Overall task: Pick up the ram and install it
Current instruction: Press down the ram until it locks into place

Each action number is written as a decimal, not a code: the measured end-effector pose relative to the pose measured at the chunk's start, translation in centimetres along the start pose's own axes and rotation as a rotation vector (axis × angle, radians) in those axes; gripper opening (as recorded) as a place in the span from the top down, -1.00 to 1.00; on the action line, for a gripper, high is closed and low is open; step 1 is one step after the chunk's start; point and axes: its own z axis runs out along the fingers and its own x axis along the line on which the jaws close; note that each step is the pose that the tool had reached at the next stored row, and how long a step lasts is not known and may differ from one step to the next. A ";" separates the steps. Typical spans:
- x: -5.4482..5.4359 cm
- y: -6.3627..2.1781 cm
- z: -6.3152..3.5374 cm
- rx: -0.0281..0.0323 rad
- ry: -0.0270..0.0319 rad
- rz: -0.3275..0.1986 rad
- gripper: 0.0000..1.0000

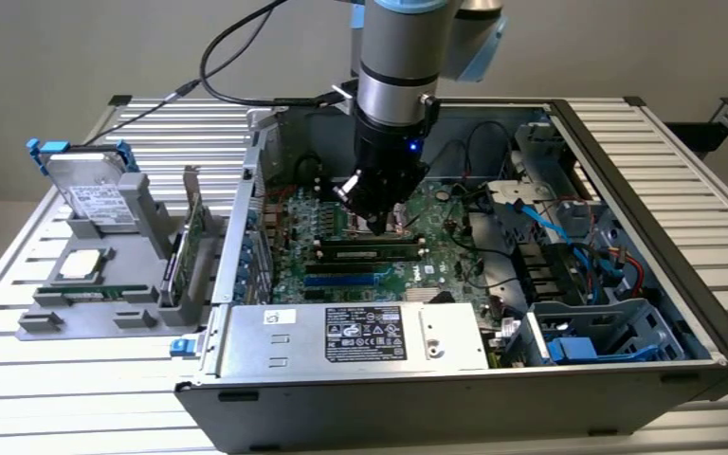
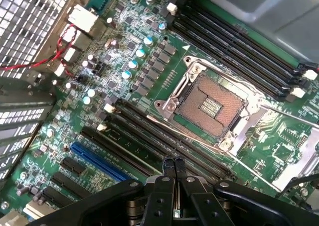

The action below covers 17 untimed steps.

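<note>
Ram [image 1: 364, 251] appears to stand in one of the black slots of the motherboard [image 1: 291, 267], so I judge the installing is mostly done. If it is fully clicked in, I cannot tell. Just behind it my gripper [image 1: 377, 224] hangs low over the board. My fingers [image 2: 168, 170] are pressed together and grasp nothing, near the stick but apart from it, as far as I see.

Computer case [image 1: 667, 204]: open, lying on its side on a slatted metal table [image 1: 35, 379].
Motherboard [image 2: 149, 94]: green, with an empty processor socket [image 2: 212, 106] and a blue slot [image 2: 97, 161].
Power supply [image 1: 364, 334]: silver box with a label, at the case's near edge.
Grey tray [image 1: 80, 303]: on the exterior view's left, holding a hard drive [image 1: 92, 194] upright and a square silver chip [image 1: 82, 263].
</note>
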 end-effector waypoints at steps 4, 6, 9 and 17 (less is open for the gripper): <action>0.0 0.00 0.01 -0.0023 -0.0020 0.067 0.80; 0.0 0.00 0.01 -0.0034 -0.0030 0.100 0.80; 0.0 0.00 0.01 -0.0052 -0.0044 0.148 0.80; 0.0 0.00 0.02 -0.0098 -0.0083 0.282 0.80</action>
